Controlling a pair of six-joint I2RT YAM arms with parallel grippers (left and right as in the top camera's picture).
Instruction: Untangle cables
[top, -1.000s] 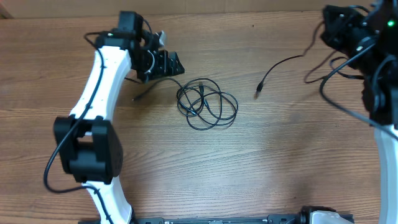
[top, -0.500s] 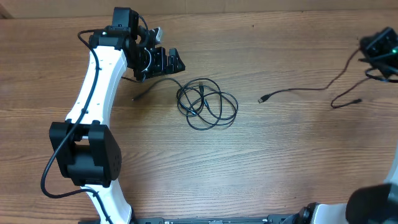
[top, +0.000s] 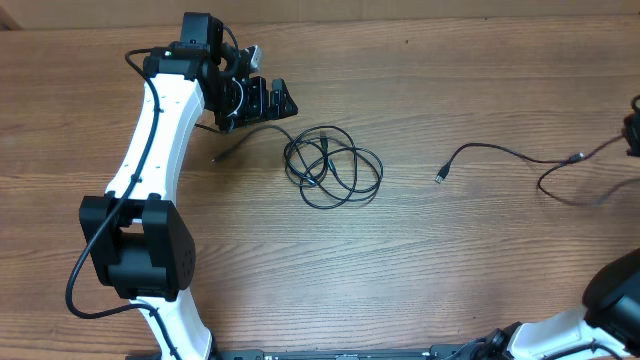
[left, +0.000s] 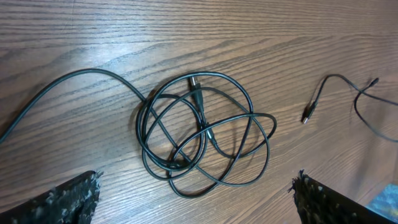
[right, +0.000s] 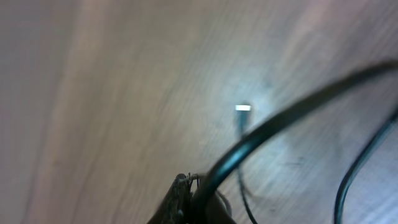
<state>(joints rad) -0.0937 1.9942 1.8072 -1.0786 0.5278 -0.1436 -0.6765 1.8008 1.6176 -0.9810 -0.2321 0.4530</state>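
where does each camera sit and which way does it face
Overhead: above the table, looking down; shows the left arm, left gripper and part of the right arm.
Left wrist: on the left arm, facing down at the coiled cable; fingers in the bottom corners.
Right wrist: close, blurred, over the loose cable; both dark fingertips, shut together, at the bottom.
Shared: overhead and left wrist both show the coiled cable and the loose cable's plug.

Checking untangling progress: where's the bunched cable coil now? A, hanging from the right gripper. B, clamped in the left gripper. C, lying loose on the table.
C: the coil lies flat on the table, the left gripper open beside it, empty.
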